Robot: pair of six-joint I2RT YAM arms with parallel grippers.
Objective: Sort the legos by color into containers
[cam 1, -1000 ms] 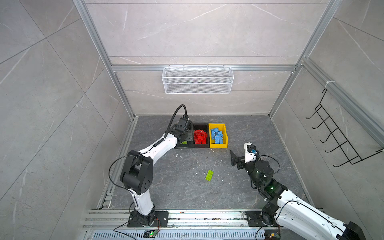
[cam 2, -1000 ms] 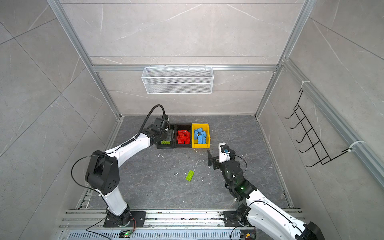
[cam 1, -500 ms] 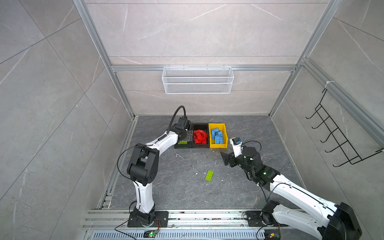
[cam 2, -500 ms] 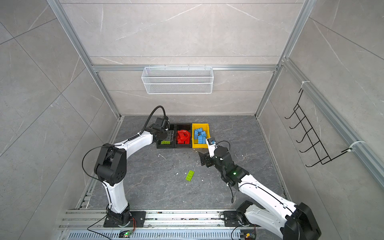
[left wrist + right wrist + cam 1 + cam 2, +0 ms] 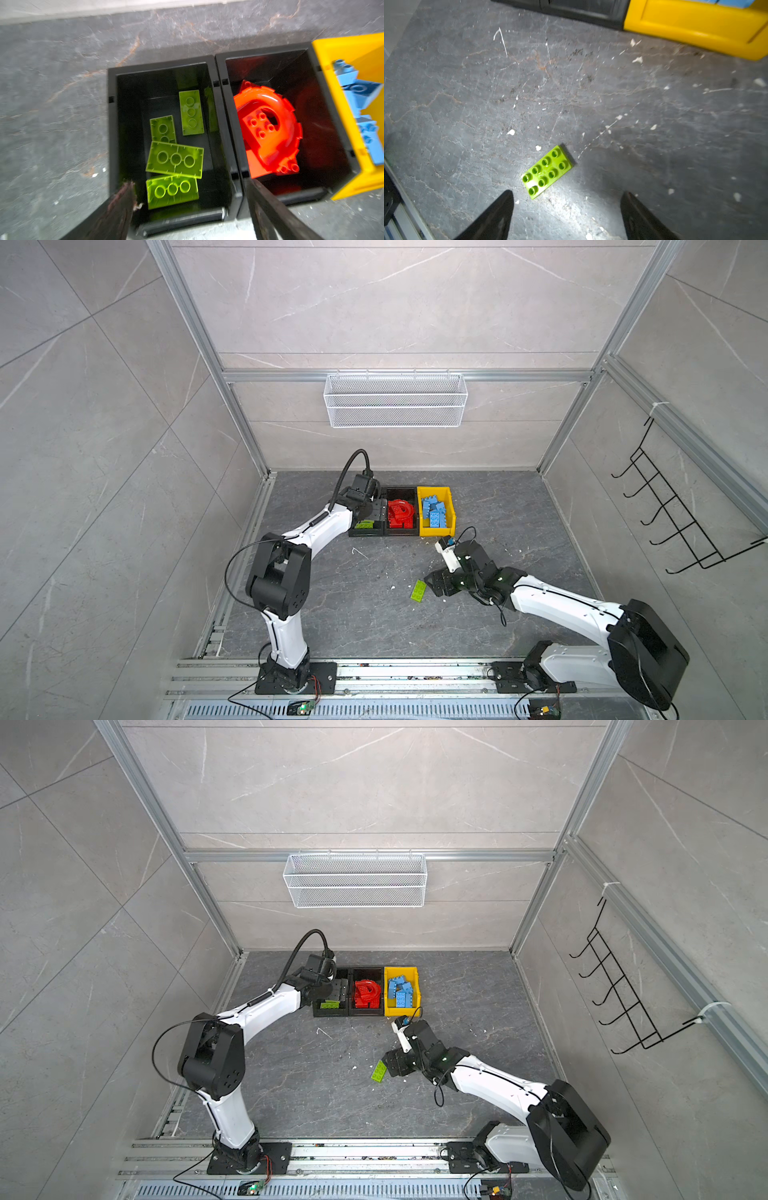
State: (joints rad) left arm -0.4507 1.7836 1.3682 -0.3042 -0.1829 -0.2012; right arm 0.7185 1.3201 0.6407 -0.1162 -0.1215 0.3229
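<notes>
The three bins stand in a row, touching, at 12 o'clock on the floor. One colour goes to each, so a carried brick needs only the right box. Green bricks (image 5: pixel 175 160) lie loose in the left black bin (image 5: pixel 112 124), four that I can count. Red pieces (image 5: pixel 268 128) fill the middle black bin (image 5: pixel 264 51), and blue bricks (image 5: pixel 434 512) fill the yellow bin (image 5: pixel 419 510).

The left gripper (image 5: pixel 371 512) hangs directly over the green bin. In the left wrist view its fingers (image 5: pixel 120 207) are spread and nothing sits between them. That suits a drop: parked above the opening, anything let go lands inside.

One green brick (image 5: pixel 547 172) is not yet sorted. In both top views it lies flat on the floor, studs up, at about 6 o'clock from the bins and well apart from them. The right gripper (image 5: pixel 436 583) sits low at the brick's 3 o'clock, just beside it. Its fingers (image 5: pixel 639 218) are spread wider than the brick and hold nothing (the brick lies ahead of the tips, not between them).

My reading is that this is an approach for a pick. The brick lies askew to the fingers, so the wrist probably needs a turn before they close on its long sides. Sorting looks nearly finished, with this brick bound for the left black bin.
</notes>
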